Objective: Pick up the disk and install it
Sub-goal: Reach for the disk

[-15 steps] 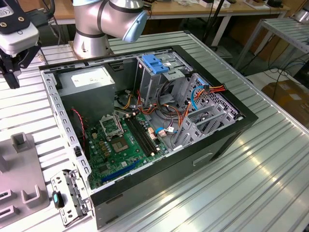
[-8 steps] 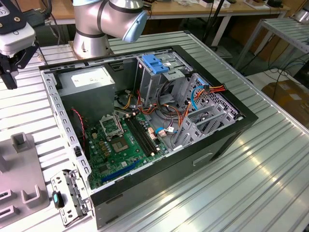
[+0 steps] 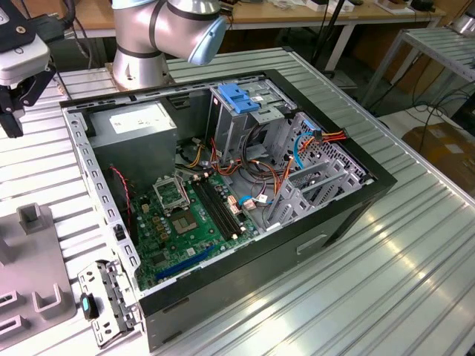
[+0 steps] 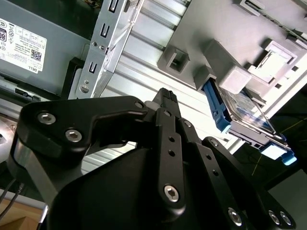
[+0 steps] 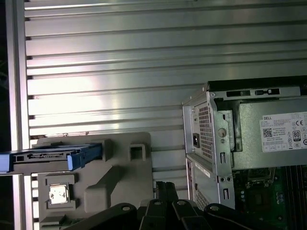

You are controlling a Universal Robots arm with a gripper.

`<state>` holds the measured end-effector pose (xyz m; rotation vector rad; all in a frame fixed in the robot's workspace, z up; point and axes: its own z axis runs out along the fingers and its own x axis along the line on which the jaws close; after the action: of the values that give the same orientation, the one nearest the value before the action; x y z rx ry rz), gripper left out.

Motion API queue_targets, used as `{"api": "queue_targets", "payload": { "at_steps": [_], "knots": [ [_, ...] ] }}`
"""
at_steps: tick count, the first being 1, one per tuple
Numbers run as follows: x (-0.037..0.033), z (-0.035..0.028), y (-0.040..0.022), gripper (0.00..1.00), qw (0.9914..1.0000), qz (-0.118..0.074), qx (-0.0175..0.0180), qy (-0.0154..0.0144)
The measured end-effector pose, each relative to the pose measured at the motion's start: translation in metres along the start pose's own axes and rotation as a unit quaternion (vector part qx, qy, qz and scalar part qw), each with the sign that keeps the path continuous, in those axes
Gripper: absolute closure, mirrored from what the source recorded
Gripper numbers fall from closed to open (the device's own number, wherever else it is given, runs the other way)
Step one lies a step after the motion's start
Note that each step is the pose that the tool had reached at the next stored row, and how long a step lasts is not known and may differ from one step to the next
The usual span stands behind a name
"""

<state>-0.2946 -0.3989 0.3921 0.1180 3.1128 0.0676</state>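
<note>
One gripper (image 5: 164, 186), jaws closed and empty, near the disk (image 5: 45, 157) standing edgewise in a grey holder (image 5: 120, 172) beside the case (image 5: 206, 143).

We're looking at a robotics lab or workshop here. A silver-and-light-blue jointed robot arm (image 3: 159, 33) is standing at the upper left of the exterior view, rising from a ribbed aluminium table (image 3: 401, 282). An open black desktop computer case (image 3: 237, 293) is lying mid-frame, its green motherboard (image 3: 185, 230) showing. Light wooden workbenches (image 3: 297, 15) are running along the top edge, and a brown cardboard box (image 3: 445, 141) is sitting at the right edge.
</note>
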Motion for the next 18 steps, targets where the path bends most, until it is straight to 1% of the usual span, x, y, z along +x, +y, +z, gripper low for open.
{"api": "queue_targets", "payload": {
  "at_steps": [2,3,4,11,13,14,15,18],
  "knots": [
    [0.0008,0.0001,0.0011,0.89,1.0,0.0,0.0001,0.0015],
    [0.003,0.0003,0.0023,0.89,1.0,0.0,0.0001,0.0024],
    [0.0058,0.0003,0.003,0.89,1.0,0.0,0.0002,0.0026],
    [0.0292,0.0003,0.0042,0.89,1.0,0.0,0.0002,0.003],
    [0.0332,0.0004,0.0042,0.89,0.99999,0.001,0.0003,0.0036],
    [0.0368,0.0004,0.004,0.89,0.99999,0.002,0.0004,0.0042],
    [0.0425,0.0005,0.0036,0.89,0.99998,0.003,0.0004,0.0048],
    [0.0515,0.0005,0.003,0.89,0.99998,0.003,0.0005,0.0054]
  ]
}}
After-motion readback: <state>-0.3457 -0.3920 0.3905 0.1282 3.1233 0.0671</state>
